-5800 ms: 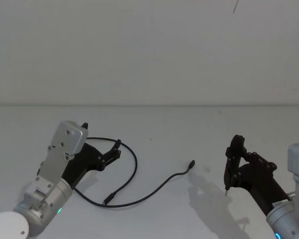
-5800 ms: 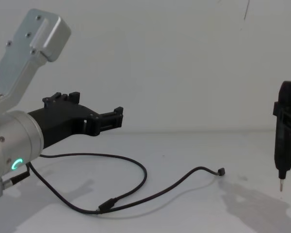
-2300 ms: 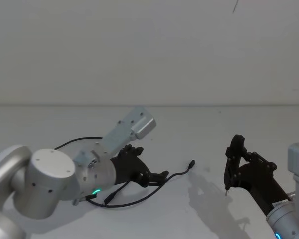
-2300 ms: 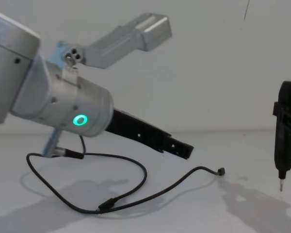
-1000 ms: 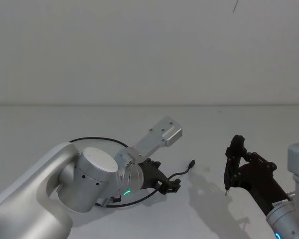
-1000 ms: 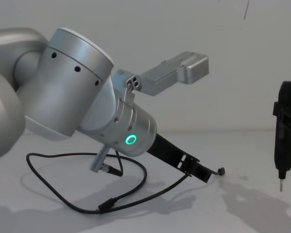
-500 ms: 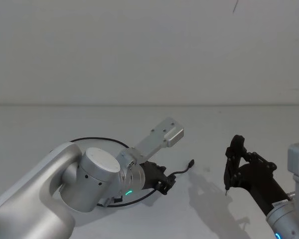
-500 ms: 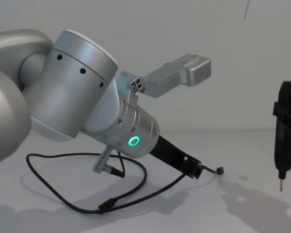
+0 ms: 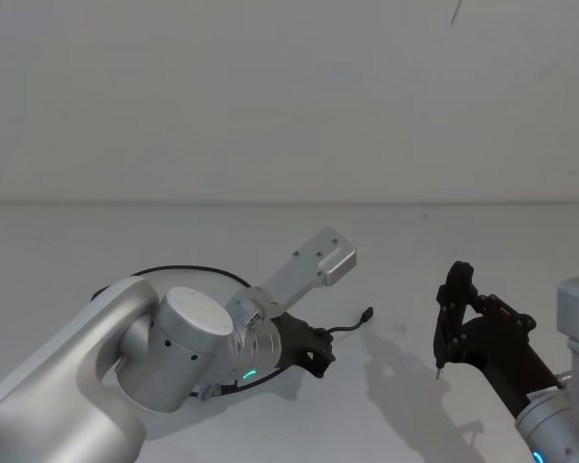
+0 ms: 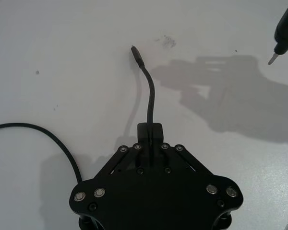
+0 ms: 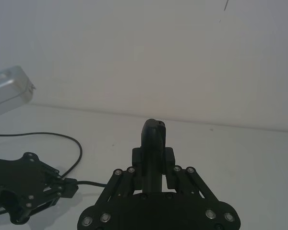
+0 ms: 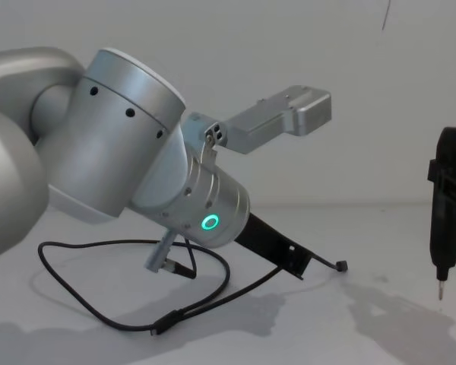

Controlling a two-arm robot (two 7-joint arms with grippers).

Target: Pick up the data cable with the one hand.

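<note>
Left wrist view: grasp done, left gripper (image 10: 150, 130) pinched shut on the cable (image 10: 150, 96) just behind its plug (image 10: 136, 51), the rest lying on the table (image 10: 48, 38), lift pending; right gripper (image 11: 153, 159) parked at right, clamped on an electric screwdriver (image 11: 153, 129)

A plain white desk (image 9: 396, 241) with a matte top runs the full width of the scene. Its far edge meets a bare, off-white wall (image 9: 270, 96) in a straight, level seam. High on the wall, toward the right, is a short thin dark line (image 9: 456, 12). The light is soft and even, leaving blurred grey shadows (image 10: 230, 91) on the desk. A faint smudge (image 10: 167, 42) and a few small specks mark its surface.
</note>
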